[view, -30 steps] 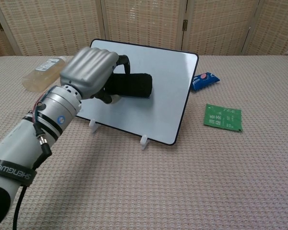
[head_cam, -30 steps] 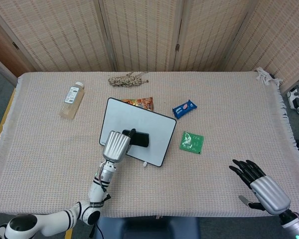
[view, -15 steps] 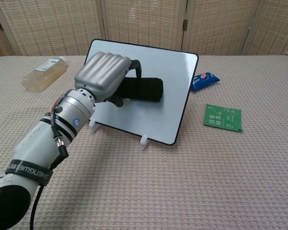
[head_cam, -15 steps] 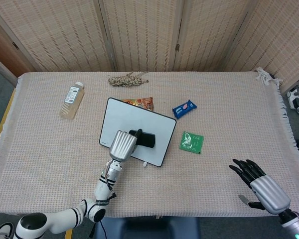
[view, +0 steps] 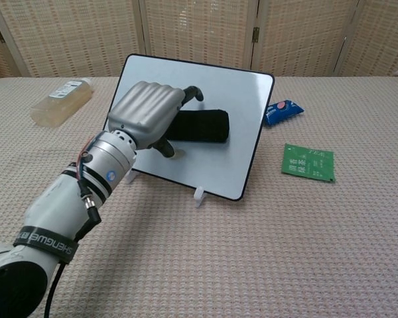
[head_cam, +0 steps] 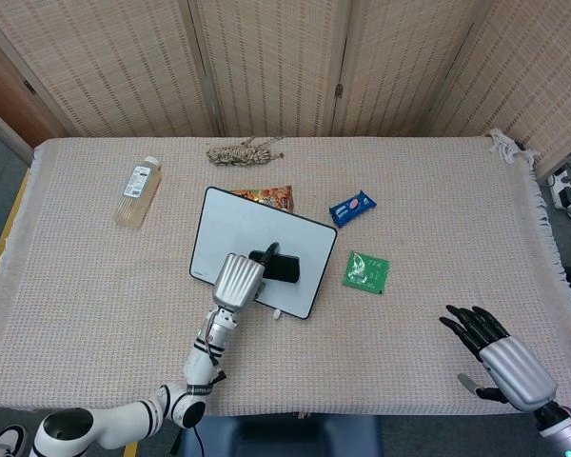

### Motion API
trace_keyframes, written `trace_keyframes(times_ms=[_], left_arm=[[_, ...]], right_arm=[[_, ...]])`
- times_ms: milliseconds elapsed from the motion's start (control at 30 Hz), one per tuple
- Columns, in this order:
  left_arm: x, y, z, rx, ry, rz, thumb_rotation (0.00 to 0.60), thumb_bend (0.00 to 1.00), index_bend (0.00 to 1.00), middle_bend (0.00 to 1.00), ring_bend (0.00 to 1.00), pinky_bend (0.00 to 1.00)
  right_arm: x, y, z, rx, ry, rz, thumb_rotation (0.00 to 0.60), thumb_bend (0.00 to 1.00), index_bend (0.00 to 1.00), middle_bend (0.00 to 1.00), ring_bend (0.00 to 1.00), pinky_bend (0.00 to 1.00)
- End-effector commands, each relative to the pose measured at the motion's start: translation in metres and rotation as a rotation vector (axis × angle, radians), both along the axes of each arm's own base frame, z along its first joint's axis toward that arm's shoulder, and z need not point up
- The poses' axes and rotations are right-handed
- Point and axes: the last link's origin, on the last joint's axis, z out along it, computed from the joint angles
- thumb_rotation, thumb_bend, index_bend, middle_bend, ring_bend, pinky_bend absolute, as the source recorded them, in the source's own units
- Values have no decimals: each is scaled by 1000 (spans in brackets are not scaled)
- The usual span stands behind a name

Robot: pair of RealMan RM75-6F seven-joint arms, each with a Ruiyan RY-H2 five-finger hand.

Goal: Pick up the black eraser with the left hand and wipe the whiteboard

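From the head view, my left robot hand (head_cam: 236, 280) holds the black eraser (head_cam: 284, 268), which juts toward 3 o'clock across the whiteboard (head_cam: 230, 228); my right robot hand (head_cam: 500, 350) rests open, well apart. From the chest view, the eraser (view: 200, 126) lies lengthwise, pressed against the board (view: 239, 99) propped on the counter (view: 305, 252).

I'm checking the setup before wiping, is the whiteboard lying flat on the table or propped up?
Propped up, tilted back. In the chest view the whiteboard leans on small white feet at its lower edge, its top edge raised off the table.
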Motion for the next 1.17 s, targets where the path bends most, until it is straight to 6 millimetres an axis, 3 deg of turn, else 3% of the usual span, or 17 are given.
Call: trace_keyframes(times_ms=[33, 167, 333, 500, 567, 600, 667, 733, 767, 800, 900, 1033, 1167], left_arm=[[0, -3, 1, 0, -6, -4, 600, 180, 220, 1000, 997, 1000], [-1, -10, 8, 13, -9, -16, 600, 178, 218, 1000, 997, 1000], [-13, -27, 36, 49, -30, 6, 600, 178, 223, 1000, 998, 1000], [-53, -74, 86, -23, -46, 148, 600, 182, 263, 1000, 992, 1000], [-75, -97, 110, -31, -47, 173, 600, 185, 268, 1000, 924, 979], [-86, -109, 119, -38, -38, 196, 600, 186, 264, 980, 834, 919], [-107, -136, 132, -78, 38, 247, 600, 186, 217, 661, 501, 654], [-128, -165, 148, -97, 155, 302, 600, 184, 107, 145, 107, 320], [-136, -181, 156, -82, 170, 316, 600, 183, 75, 60, 43, 239], [-143, -192, 161, -70, 164, 323, 600, 182, 40, 3, 1, 117], [-172, -224, 175, 8, 105, 343, 600, 182, 26, 0, 0, 1], [-199, -247, 186, 110, 8, 364, 600, 182, 12, 0, 0, 0], [-203, -251, 196, 152, -51, 343, 600, 182, 0, 0, 0, 0]], right_arm=[[1, 1, 0, -4, -2, 4, 600, 348, 0, 0, 0, 0], [1, 3, 3, -26, -15, 16, 600, 348, 0, 0, 0, 0], [1, 6, 7, -53, -25, 29, 600, 348, 0, 0, 0, 0], [2, 12, 2, -43, -11, 42, 600, 347, 0, 0, 0, 0], [2, 13, -3, -38, 3, 37, 600, 347, 0, 0, 0, 0], [2, 14, -5, -37, 7, 35, 600, 348, 0, 0, 0, 0], [3, 15, -9, -32, 17, 36, 600, 348, 0, 0, 0, 0], [5, 18, -14, -26, 29, 41, 600, 348, 0, 0, 0, 0], [5, 19, -17, -22, 36, 43, 600, 348, 0, 0, 0, 0], [6, 21, -18, -19, 38, 43, 600, 348, 0, 0, 0, 0], [4, 24, -21, -18, 45, 32, 600, 348, 0, 0, 0, 0], [4, 27, -22, -27, 52, 39, 600, 347, 0, 0, 0, 0], [3, 24, -23, -28, 59, 37, 600, 348, 0, 0, 0, 0]])
